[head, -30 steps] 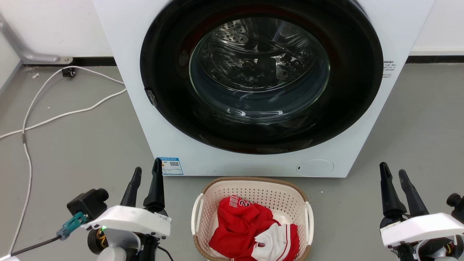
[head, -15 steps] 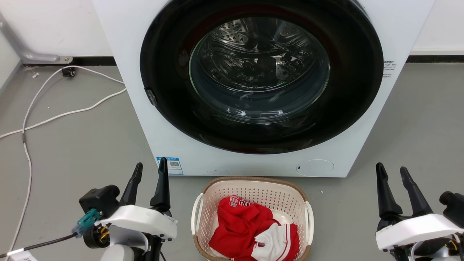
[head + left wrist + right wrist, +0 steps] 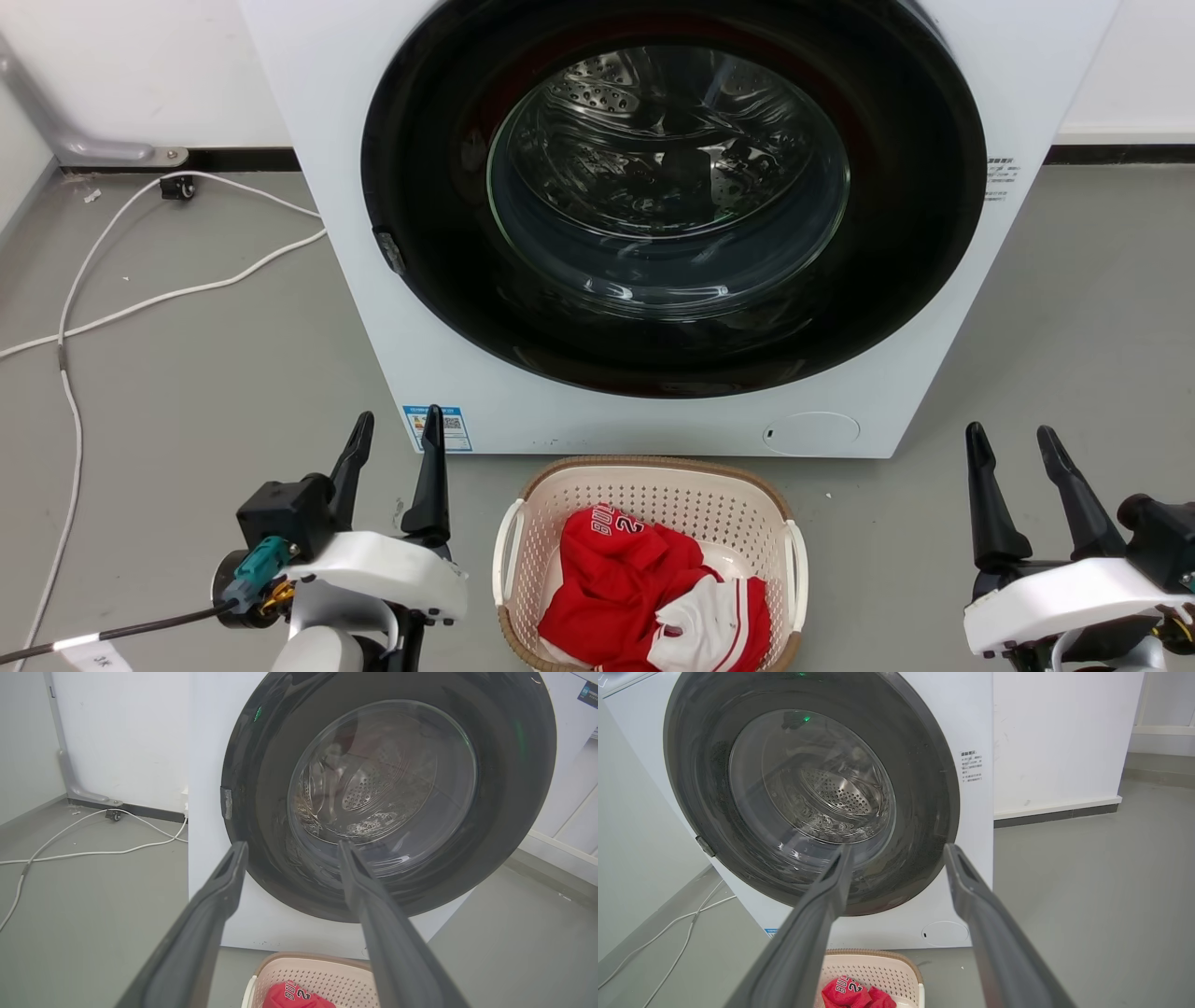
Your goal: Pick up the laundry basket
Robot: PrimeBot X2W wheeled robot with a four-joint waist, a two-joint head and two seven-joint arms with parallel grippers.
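Grey floor [image 3: 187, 373]; laundry basket [image 3: 653, 504] unmoved; left hand [image 3: 399, 417] closer; right hand [image 3: 1008, 431] turned.

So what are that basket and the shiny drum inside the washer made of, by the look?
The laundry basket looks like moulded plastic: matte cream walls with even rows of holes. Its brown rim looks woven, though probably plastic too. The drum seems polished metal: bright reflections and punched perforations, seen through the door glass.
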